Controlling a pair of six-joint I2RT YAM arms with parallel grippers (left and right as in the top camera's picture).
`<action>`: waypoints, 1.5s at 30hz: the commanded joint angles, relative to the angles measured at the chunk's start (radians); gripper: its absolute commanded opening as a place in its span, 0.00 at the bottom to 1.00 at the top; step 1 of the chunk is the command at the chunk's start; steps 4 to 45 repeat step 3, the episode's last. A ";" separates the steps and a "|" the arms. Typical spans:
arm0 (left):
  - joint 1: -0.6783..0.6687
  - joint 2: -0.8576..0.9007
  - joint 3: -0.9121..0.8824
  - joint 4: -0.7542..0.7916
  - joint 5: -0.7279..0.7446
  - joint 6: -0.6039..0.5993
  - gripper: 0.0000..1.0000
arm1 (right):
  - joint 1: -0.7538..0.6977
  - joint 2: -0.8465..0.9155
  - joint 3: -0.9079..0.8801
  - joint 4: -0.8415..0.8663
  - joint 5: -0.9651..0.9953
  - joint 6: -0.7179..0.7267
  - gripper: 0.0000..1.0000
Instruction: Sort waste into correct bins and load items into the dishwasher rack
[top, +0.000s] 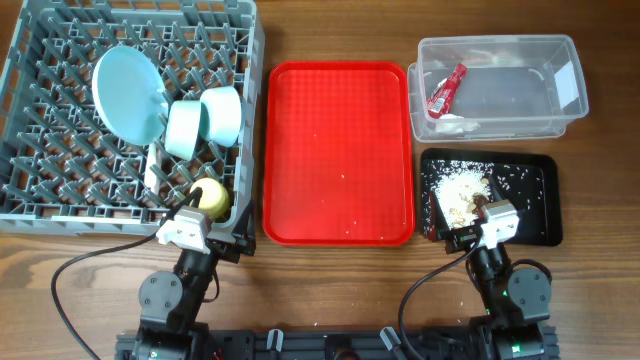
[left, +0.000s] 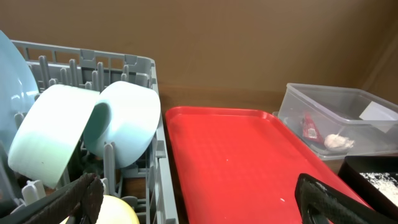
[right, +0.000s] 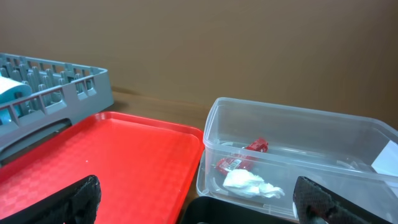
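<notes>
Waste is seen from overhead in two places: the red wrapper (top: 447, 90) lies in the clear tub (top: 500, 125) well ahead of the right gripper (top: 460, 215), and the food scraps (top: 462, 190) are heaped in the black tray (top: 545, 200) just under its jaws. The left gripper (top: 205, 225) is raised at the near edge of the dishwasher rack (top: 20, 120), just behind the yellow cup (top: 210, 197). The plate (top: 128, 92) and two bowls (top: 185, 128) stand further ahead. How the jaws stand is hard to judge from above.

In the left wrist view the jaws are shown wide apart with nothing held. The cup is cut off by the bottom edge, beside one finger (left: 74, 196), and the plate by the left edge.

In the right wrist view the jaws are likewise spread and empty. The scraps are hidden below the frame, while a white crumpled piece (right: 252, 183) is seen beside the wrapper.
</notes>
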 joint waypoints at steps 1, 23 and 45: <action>0.005 -0.007 -0.005 -0.004 0.008 0.023 1.00 | -0.005 -0.008 -0.001 0.005 -0.005 -0.005 1.00; 0.005 -0.007 -0.005 -0.004 0.008 0.023 1.00 | -0.005 -0.008 -0.001 0.005 -0.005 -0.005 1.00; 0.005 -0.007 -0.005 -0.004 0.008 0.023 1.00 | -0.005 -0.008 -0.001 0.005 -0.005 -0.005 1.00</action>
